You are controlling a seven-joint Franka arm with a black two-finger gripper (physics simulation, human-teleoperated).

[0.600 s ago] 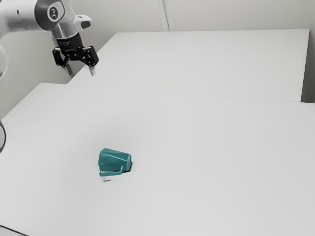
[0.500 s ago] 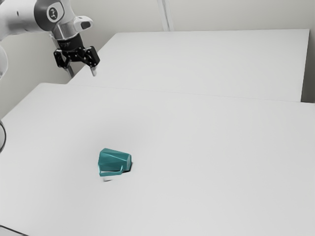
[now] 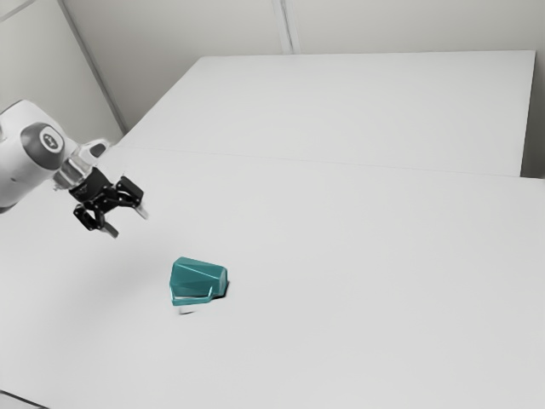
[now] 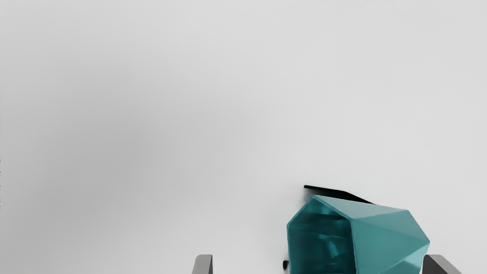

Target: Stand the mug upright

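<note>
As the arm (image 3: pixel 24 153) swings down from its high perch by the table's far left corner in the exterior view, its black gripper (image 3: pixel 129 223) tilts over the white table (image 3: pixel 341 341), nearer the teal mug (image 3: pixel 200 281) than a half second ago. The fingers are spread wide, with nothing pinched between them. The mug lies on its side, unmoved, in the near part of the tabletop toward the exterior view's left, its wide mouth toward that view's left and its narrower base toward the right. The gripper hangs above and well apart from it, on the mouth side. For the task, the shift appears to mean the approach is under way, while the righting itself is still to come. From the hand's own camera, the open mouth (image 4: pixel 321 243) faces one fingertip's side, and the base end lines up with the other fingertip (image 4: pixel 439 265). That alignment suggests the hand must center and perhaps turn before gripping the body across its flanks; a careless descent could strike the base or roll the mug away. The handle's exact position is hard to tell.
</note>
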